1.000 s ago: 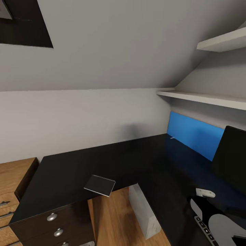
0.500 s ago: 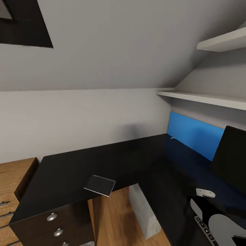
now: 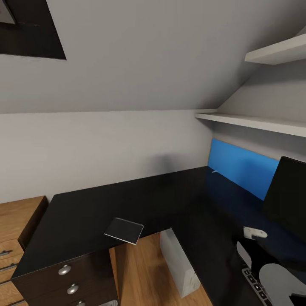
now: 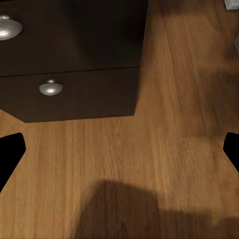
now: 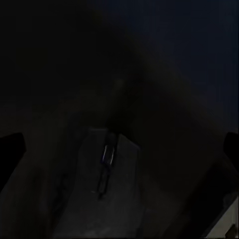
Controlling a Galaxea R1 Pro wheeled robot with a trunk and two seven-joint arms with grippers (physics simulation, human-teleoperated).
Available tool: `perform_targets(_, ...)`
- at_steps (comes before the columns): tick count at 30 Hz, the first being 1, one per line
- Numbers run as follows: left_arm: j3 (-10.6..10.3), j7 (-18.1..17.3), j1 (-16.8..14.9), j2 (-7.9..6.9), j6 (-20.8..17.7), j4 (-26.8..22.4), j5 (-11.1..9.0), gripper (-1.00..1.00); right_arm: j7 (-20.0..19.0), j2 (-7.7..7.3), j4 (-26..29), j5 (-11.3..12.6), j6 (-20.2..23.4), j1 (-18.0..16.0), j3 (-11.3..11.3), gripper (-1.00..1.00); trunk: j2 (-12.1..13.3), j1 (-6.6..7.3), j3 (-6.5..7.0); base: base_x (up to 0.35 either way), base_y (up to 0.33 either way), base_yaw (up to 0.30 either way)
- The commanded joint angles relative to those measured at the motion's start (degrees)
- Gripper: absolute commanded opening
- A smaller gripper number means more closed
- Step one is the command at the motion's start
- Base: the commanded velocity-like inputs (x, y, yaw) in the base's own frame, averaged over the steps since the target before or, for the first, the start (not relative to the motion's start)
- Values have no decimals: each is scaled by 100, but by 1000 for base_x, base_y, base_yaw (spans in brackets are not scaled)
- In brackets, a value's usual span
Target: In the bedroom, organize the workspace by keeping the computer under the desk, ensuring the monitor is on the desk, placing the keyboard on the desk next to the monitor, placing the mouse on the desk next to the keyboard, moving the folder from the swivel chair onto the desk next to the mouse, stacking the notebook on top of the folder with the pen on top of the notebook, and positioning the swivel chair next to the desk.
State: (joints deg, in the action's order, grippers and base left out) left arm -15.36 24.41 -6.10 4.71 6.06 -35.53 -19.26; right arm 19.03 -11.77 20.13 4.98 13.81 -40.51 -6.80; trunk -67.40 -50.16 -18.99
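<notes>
- Right arm (image 3: 280, 276) has shifted slightly over the keyboard (image 3: 255, 282) versus a second ago; camera and the rest unchanged.
- Keyboard sits at the desk (image 3: 127, 199) front edge, just before the monitor (image 3: 287, 195), already placed.
- Computer (image 3: 178, 263) stands under the desk.
- Left gripper (image 4: 119, 149) is spread wide, empty, over floor by the drawers (image 4: 69, 89).
- Right gripper (image 5: 119, 144) state: cannot tell.

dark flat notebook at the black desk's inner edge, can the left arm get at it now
Probably, after lifting: the left gripper hangs open low beside the dark drawers, and the dark flat notebook lies uncovered on the glossy black desk.
</notes>
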Motion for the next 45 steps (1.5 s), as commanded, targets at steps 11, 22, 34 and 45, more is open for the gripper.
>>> perform_targets(11, -37, 28, -6, -5, 35, 2, -52, 100, 21, 219, 1045, 104, 40, 42, -7, 100, -4, 0, -7, 0, 0, 0)
perform_targets(22, -37, 36, -6, -5, 35, 2, -52, 100, 25, 1257, 2698, -5, 48, 984, 100, 100, -4, 0, -7, 0, 0, 42)
perform_targets(34, -37, 29, -6, -5, 35, 2, -52, 100, 25, 1609, 2664, -100, 31, 1036, 468, 100, -4, 0, -7, 0, 0, 152)
perform_targets(45, -37, -6, -6, 3, 342, 35, -43, 100, 21, 1695, 2663, -109, 8, 1132, 647, 100, -4, 0, -7, 0, 0, 183)
